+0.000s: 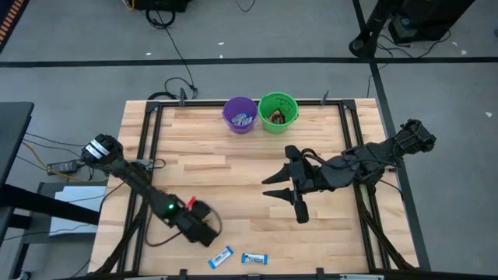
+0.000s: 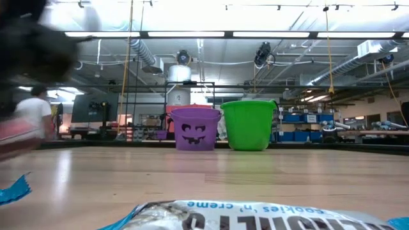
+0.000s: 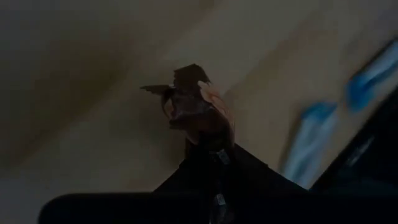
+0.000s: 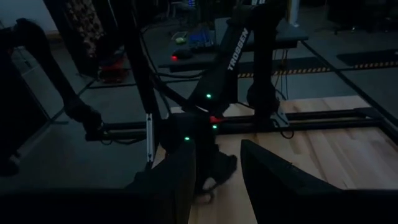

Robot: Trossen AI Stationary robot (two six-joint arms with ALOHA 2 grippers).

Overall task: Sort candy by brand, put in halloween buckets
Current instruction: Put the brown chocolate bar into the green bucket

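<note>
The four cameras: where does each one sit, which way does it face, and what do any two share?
High: overhead, facing down; both arms, purple bucket, green bucket.
Low: table height, facing level across to both buckets; blue candy up close, no arm clearly seen.
Left wrist: faces the tabletop; left pincer shut on brown candy.
Right wrist: faces the left arm; right pincer open.
High and low share both buckets.

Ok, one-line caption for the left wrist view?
Left gripper shut on a dark brown candy above the wooden table.
</note>
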